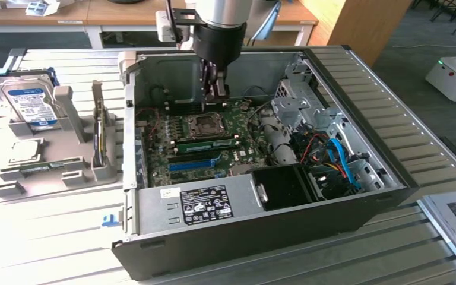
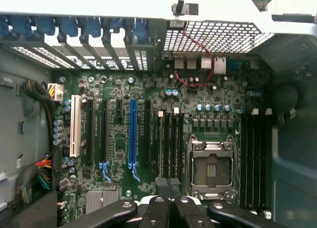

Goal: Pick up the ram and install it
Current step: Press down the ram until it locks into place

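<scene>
open grey computer case (image 1: 370,196) on a slatted table, green motherboard (image 2: 119,139) inside. black gripper (image 1: 214,89) hangs over the empty cpu socket (image 2: 210,166), fingers clenched on nothing. the ram, a green stick (image 1: 206,143), sits in its slot beside the long blue slot (image 2: 132,134) (labels unreadable). a hard drive (image 1: 30,104) stands in a grey holder.

We record, from the wrist view: a green motherboard (image 2: 119,144) inside a grey case (image 2: 292,154). An empty CPU socket (image 2: 212,168) with metal frame. Black memory slots (image 2: 171,139) beside it, more (image 2: 255,159) on its far side. One long blue slot (image 2: 132,134), one white slot (image 2: 75,125). A red wire (image 2: 198,55) near the perforated panel (image 2: 213,37). The gripper (image 2: 169,208) with fingers drawn together, over the board's edge.
</scene>
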`<state>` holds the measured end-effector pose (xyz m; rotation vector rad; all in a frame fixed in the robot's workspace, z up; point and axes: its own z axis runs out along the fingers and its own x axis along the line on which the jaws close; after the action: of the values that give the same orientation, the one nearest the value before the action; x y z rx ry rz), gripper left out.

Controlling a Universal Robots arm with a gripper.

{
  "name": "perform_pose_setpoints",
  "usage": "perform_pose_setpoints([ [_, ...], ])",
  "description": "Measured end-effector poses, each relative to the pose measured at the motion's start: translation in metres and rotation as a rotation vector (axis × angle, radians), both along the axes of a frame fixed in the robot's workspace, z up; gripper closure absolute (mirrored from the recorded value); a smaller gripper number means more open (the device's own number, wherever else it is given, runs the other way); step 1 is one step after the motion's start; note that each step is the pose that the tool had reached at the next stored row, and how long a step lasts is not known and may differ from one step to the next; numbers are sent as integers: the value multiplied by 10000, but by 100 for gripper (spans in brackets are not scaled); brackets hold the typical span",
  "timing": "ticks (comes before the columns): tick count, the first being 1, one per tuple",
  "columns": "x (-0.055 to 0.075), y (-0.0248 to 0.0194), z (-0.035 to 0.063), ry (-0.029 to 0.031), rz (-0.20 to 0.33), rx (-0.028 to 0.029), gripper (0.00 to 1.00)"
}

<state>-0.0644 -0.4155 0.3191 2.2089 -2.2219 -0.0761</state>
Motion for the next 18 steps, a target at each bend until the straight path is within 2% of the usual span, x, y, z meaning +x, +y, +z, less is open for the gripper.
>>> perform_pose_setpoints([
  [6, 87, 0, 0, 0, 1, 0, 90],
  [9, 90, 0, 0, 0, 0, 0, 90],
  [10, 89, 0, 0, -27, 14, 0, 90],
  [18, 89, 0, 0, -27, 14, 0, 90],
])
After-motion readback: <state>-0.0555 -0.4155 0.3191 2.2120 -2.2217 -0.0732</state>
